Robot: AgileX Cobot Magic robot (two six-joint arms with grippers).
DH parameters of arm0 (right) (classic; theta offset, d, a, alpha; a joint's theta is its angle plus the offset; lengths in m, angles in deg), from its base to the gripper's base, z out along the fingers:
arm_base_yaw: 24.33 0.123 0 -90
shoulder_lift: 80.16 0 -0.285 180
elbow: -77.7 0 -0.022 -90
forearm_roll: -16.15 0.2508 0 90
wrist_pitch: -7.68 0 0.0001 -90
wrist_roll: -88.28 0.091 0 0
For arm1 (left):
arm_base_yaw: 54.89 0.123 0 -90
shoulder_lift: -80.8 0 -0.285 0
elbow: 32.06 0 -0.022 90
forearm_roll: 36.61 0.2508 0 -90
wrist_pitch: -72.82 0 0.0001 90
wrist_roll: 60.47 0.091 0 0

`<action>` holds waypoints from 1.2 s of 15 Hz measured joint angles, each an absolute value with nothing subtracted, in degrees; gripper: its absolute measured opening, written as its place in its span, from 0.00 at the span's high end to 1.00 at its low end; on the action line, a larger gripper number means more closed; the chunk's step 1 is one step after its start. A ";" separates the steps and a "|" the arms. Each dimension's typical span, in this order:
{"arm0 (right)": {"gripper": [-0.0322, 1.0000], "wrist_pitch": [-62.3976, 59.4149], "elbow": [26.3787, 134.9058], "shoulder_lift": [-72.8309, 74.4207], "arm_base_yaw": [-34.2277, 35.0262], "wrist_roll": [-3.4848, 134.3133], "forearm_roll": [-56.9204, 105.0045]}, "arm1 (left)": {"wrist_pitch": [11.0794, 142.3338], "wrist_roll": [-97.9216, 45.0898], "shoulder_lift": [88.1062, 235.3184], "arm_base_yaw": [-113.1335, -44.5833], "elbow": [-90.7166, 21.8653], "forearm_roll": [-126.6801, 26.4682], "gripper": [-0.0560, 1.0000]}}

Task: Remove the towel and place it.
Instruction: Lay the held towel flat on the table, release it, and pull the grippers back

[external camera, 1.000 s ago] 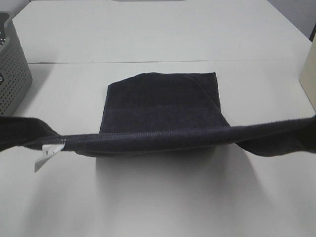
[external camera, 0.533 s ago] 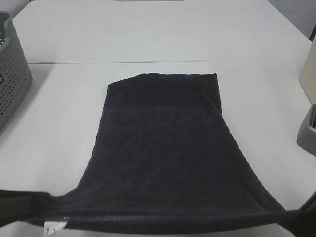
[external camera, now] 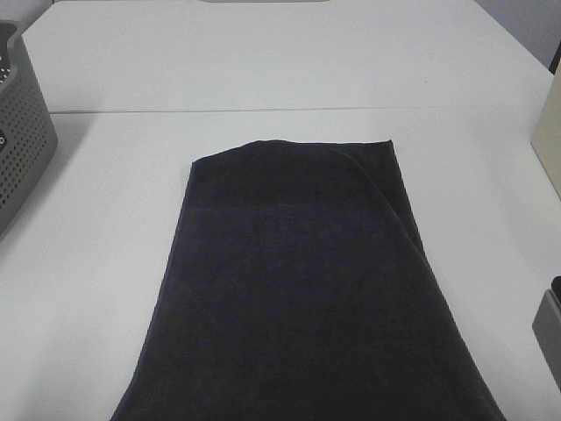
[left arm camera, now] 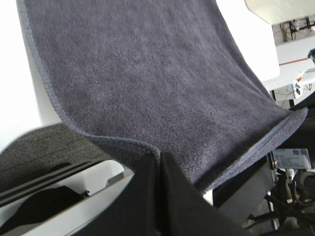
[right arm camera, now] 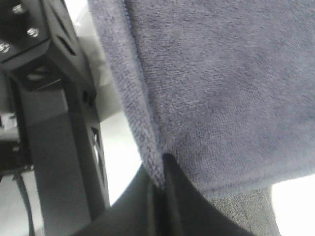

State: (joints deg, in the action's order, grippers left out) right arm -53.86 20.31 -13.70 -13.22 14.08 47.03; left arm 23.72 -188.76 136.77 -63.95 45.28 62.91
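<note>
The towel (external camera: 298, 281), very dark navy terry cloth, lies stretched on the white table (external camera: 263, 61) in the exterior high view. It runs from its far edge at mid-table down past the picture's bottom edge, and one far corner is folded over. Neither gripper shows in that view. In the left wrist view my left gripper (left arm camera: 158, 160) is shut on the hemmed edge of the towel (left arm camera: 147, 73). In the right wrist view my right gripper (right arm camera: 160, 172) is pinched shut on the hem of the towel (right arm camera: 221, 88), beyond the table's edge.
A grey perforated basket (external camera: 17, 114) stands at the left edge of the table. A beige object (external camera: 549, 132) and a grey piece (external camera: 549, 338) show at the right edge. A seam (external camera: 263, 110) crosses the table behind the towel.
The held near edge of the towel has been drawn toward the table's front and out of the exterior view's bottom. The cloth now lies unfolded, and its far edge has slid slightly nearer.
</note>
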 joint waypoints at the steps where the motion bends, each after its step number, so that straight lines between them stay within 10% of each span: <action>1: 0.96 -55.35 20.31 -13.70 -13.22 12.25 47.26 | 22.63 -188.82 136.77 -63.95 45.33 63.03 0.95; 7: 0.87 -58.90 20.31 -13.70 -13.22 8.23 47.72 | 18.62 -188.07 136.77 -63.95 45.33 63.49 0.92; 12: 0.37 -58.62 20.31 -13.70 -13.22 8.06 48.23 | 15.76 -188.59 136.71 -63.95 45.33 63.49 0.11; 18: 0.35 -54.61 20.31 -13.70 -13.22 8.23 48.63 | 18.97 -188.65 136.71 -63.89 43.84 64.06 0.03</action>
